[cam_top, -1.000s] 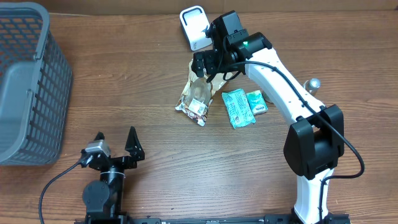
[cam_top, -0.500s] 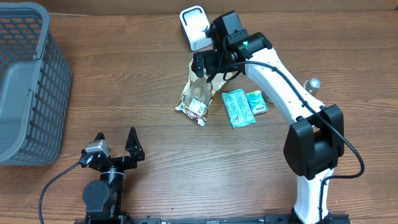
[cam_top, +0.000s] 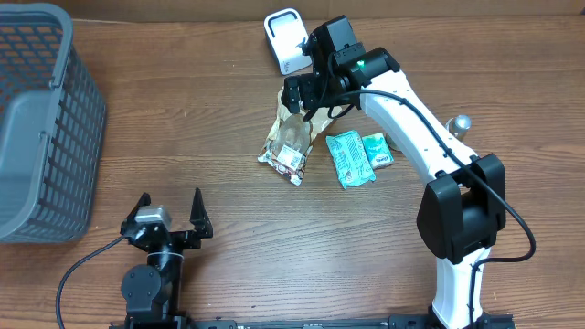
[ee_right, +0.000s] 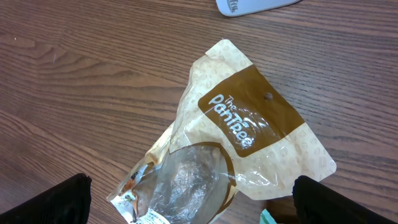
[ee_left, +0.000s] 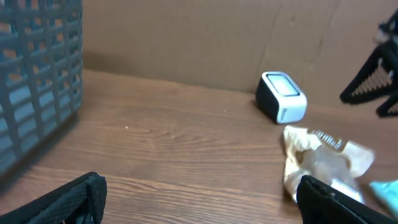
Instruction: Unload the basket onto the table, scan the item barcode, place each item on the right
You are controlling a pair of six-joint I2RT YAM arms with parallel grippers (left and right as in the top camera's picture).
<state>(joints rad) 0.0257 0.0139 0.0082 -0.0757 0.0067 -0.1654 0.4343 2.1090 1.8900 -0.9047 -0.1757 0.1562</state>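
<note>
A tan and brown snack bag (cam_top: 291, 142) with a clear window lies flat on the wooden table, also in the right wrist view (ee_right: 230, 143) and the left wrist view (ee_left: 323, 158). The white barcode scanner (cam_top: 285, 38) stands just behind it near the back wall (ee_left: 283, 96). My right gripper (cam_top: 302, 100) hovers over the bag's upper end, open, with the bag below and between its fingers (ee_right: 196, 205), not touching. My left gripper (cam_top: 170, 203) sits open near the table's front left, with nothing in it (ee_left: 199, 202).
Two teal packets (cam_top: 350, 157) (cam_top: 377, 151) lie right of the bag. A grey mesh basket (cam_top: 37, 128) stands at the far left (ee_left: 37, 74). A small silver knob (cam_top: 460, 122) is at the right. A cardboard wall runs along the back.
The left wrist has turned slightly in place. The right arm and the bag have not moved.
</note>
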